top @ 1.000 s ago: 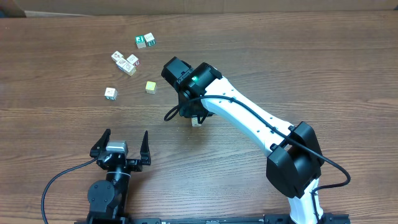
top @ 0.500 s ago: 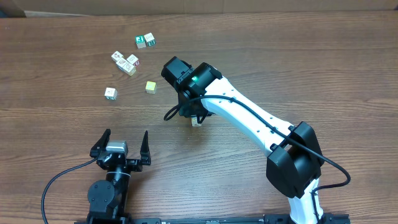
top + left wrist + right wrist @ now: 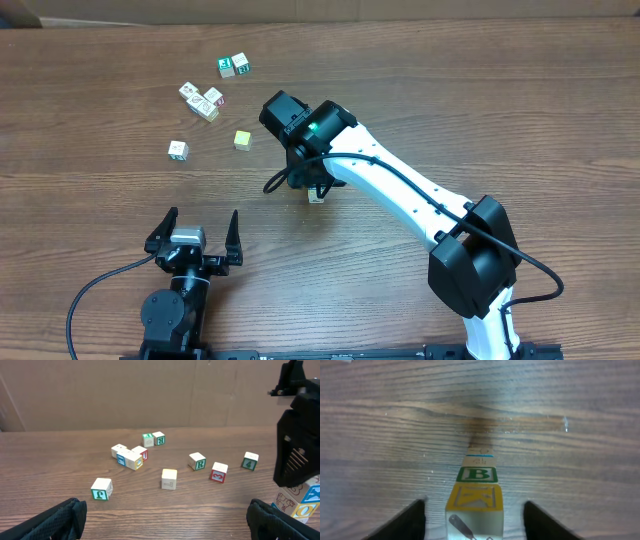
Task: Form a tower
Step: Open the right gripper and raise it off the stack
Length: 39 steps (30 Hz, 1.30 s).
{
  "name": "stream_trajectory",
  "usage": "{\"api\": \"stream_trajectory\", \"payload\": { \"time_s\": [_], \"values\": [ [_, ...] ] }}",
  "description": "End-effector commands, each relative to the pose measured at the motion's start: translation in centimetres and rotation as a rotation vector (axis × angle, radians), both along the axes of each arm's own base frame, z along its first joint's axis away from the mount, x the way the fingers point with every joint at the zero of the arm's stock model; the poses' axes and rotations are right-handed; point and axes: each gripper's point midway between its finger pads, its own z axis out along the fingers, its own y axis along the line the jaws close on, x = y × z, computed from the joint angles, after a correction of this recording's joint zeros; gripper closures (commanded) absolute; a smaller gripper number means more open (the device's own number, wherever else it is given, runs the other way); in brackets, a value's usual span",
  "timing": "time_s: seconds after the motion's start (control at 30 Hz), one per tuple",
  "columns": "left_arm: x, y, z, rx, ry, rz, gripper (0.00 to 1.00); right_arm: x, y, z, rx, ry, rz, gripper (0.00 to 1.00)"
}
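Note:
The tower is a one-cube-wide stack of pale picture cubes, seen from above in the right wrist view, with a yellow-framed face and a green B face showing below the top cube. My right gripper straddles its top, open, with a gap of table on each side between the fingers and the cube. From overhead, the right arm covers most of the tower. The tower also stands at the right edge of the left wrist view. My left gripper rests near the front edge, open and empty.
Loose cubes lie at the back left: a green-lettered pair, a cluster of four, a single one and a plain yellow-green cube. The left wrist view shows more cubes, such as a red 3 and a green 4.

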Motion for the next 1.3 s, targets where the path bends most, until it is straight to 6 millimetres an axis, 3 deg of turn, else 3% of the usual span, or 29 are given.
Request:
{"api": "stream_trajectory", "payload": {
  "time_s": [0.0,0.17,0.3,0.47,0.67,0.8,1.27],
  "values": [
    [0.0,0.0,0.1,0.014,-0.011,-0.006,0.00,0.2,0.2,-0.1,0.005,-0.009,0.000,0.37],
    [0.0,0.0,0.1,0.014,-0.011,-0.006,0.00,2.4,-0.1,0.2,0.032,-0.064,-0.035,0.32],
    [0.0,0.0,0.1,0.014,-0.011,-0.006,0.00,5.1,-1.8,0.5,0.046,-0.114,-0.092,0.30],
    [0.0,0.0,0.1,0.014,-0.011,-0.006,0.00,7.5,-5.3,0.6,0.028,-0.133,-0.171,0.00],
    [0.0,0.0,0.1,0.014,-0.011,-0.006,0.01,8.9,-9.1,0.5,0.008,-0.111,-0.256,0.00],
    [0.0,0.0,0.1,0.014,-0.011,-0.006,0.00,10.0,-10.4,0.6,0.021,-0.126,-0.294,0.00],
    [0.0,0.0,0.1,0.014,-0.011,-0.006,0.00,10.7,-11.1,0.7,0.028,-0.140,-0.314,0.00]
  ]
}}
